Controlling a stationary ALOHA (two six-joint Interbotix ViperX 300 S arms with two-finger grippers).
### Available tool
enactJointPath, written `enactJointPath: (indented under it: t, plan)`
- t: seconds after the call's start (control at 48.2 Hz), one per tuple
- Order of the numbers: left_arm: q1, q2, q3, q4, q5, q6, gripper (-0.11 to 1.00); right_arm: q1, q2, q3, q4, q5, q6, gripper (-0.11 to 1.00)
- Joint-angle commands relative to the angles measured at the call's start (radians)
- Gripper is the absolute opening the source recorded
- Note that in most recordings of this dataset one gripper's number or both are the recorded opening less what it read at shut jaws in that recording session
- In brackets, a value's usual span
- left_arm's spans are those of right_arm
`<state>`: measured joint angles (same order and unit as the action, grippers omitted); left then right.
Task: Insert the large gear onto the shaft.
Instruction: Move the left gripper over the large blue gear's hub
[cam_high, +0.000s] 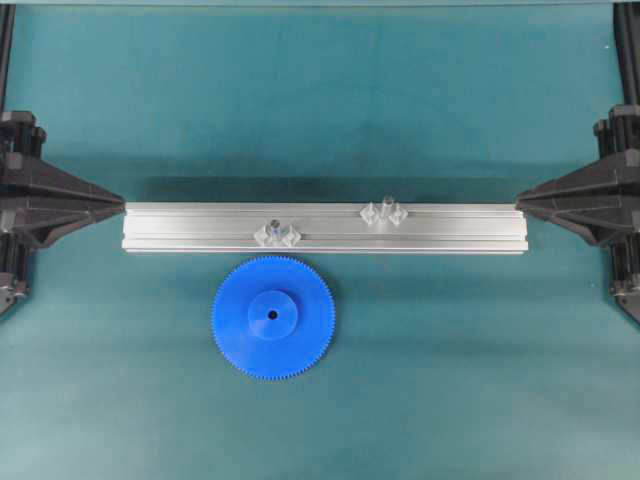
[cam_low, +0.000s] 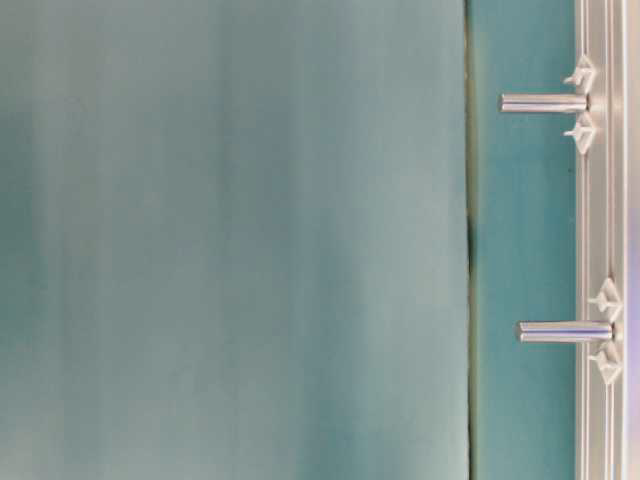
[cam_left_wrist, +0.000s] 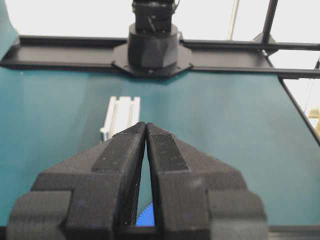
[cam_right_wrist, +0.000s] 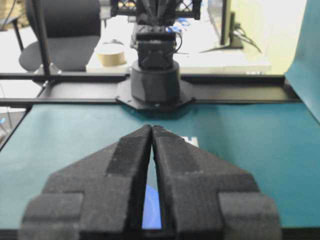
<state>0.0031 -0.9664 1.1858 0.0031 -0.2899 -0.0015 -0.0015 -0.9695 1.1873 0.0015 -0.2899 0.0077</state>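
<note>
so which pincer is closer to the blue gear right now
Left. The large gear lies left of centre, so the left pincer at the rail's left end is nearer; the right pincer sits at the far right end.

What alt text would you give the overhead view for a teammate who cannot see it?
A big bright-blue toothed plastic gear lies flat on the teal mat, just in front of a long aluminium rail carrying two short silvery upright pins. Both black grippers, left and right, sit shut at the rail's ends.
</note>
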Motion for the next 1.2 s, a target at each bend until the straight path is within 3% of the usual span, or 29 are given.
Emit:
enactJointPath:
  t: [0.0, 0.042, 0.104, 0.311, 0.519, 0.913, 1.183]
  plan:
    - [-0.014, 0.011, -0.017, 0.012, 0.043, -0.014, 0.11, -0.003, 0.014, -0.012, 0.002, -0.005, -0.005, 0.16]
    - [-0.025, 0.014, -0.026, 0.012, 0.075, -0.021, 0.09, -0.005, 0.014, -0.006, 0.006, 0.015, 0.000, 0.18]
    - [-0.040, 0.020, -0.046, 0.014, 0.124, -0.026, 0.00, -0.005, 0.014, -0.005, 0.015, 0.064, 0.008, 0.30]
    - [-0.049, 0.061, -0.140, 0.015, 0.301, -0.015, -0.01, -0.018, 0.014, -0.032, 0.020, 0.236, 0.025, 0.17]
    - [-0.063, 0.207, -0.247, 0.017, 0.408, 0.026, -0.01, -0.043, 0.017, -0.037, 0.021, 0.328, 0.028, 0.17]
    - [-0.072, 0.325, -0.330, 0.017, 0.410, -0.012, -0.01, -0.074, 0.094, -0.032, 0.023, 0.376, 0.029, 0.22]
    - [-0.124, 0.437, -0.354, 0.017, 0.408, -0.025, -0.01, -0.094, 0.215, -0.051, 0.023, 0.371, 0.026, 0.37]
